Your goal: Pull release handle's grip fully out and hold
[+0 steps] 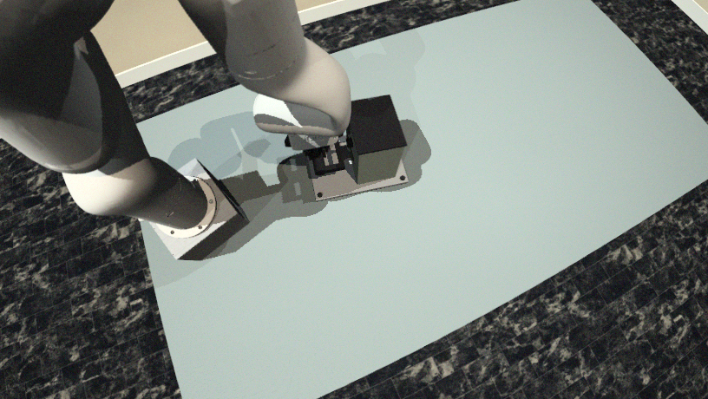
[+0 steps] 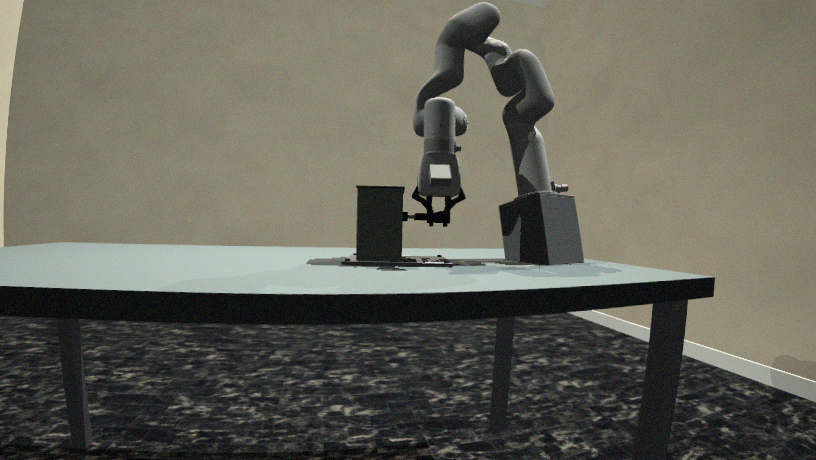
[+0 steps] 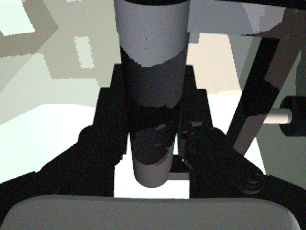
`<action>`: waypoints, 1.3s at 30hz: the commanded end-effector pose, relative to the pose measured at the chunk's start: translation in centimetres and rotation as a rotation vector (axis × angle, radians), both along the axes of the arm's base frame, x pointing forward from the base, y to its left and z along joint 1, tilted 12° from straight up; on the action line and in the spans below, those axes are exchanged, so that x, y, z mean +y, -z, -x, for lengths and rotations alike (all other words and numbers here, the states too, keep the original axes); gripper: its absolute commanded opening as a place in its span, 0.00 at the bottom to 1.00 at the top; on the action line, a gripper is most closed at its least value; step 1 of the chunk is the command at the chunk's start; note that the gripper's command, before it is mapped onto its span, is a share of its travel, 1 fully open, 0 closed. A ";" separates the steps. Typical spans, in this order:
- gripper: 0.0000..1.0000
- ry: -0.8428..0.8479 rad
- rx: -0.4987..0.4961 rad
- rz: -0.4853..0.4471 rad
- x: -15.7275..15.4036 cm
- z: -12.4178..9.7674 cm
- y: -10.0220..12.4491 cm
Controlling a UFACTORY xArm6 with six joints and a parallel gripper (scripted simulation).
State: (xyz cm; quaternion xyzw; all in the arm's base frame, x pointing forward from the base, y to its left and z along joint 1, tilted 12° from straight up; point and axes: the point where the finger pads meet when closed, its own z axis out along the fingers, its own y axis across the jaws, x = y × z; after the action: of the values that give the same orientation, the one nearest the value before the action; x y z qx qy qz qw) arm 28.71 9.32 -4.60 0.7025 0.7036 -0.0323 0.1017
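The release handle's grip (image 3: 152, 89) is a grey level bar, seen lengthwise in the wrist view, running between my two black fingers. My gripper (image 3: 153, 83) points straight down and is shut on the grip, with the fingers pressed against both sides of the bar. In the exterior view my gripper (image 2: 437, 216) holds the grip a short way in front of the dark housing (image 2: 379, 221), joined to it by a thin rod. From above, my arm hides most of the grip; the housing (image 1: 375, 137) stands on a grey baseplate (image 1: 356, 184).
My arm's base block (image 1: 206, 215) stands on the table near the baseplate, also visible in the side view (image 2: 540, 227). The pale table top ends at a dark patterned floor on all sides.
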 end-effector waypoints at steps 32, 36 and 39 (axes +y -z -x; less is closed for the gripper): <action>0.00 0.000 -0.002 -0.001 0.0 2.4 0.2; 0.00 0.000 -0.002 -0.001 0.0 3.4 0.3; 0.00 0.000 -0.002 -0.001 0.0 4.1 0.4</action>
State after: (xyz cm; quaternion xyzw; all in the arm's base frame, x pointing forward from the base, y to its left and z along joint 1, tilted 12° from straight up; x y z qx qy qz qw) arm 25.46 9.30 -4.89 0.7028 0.7033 -0.0320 0.1019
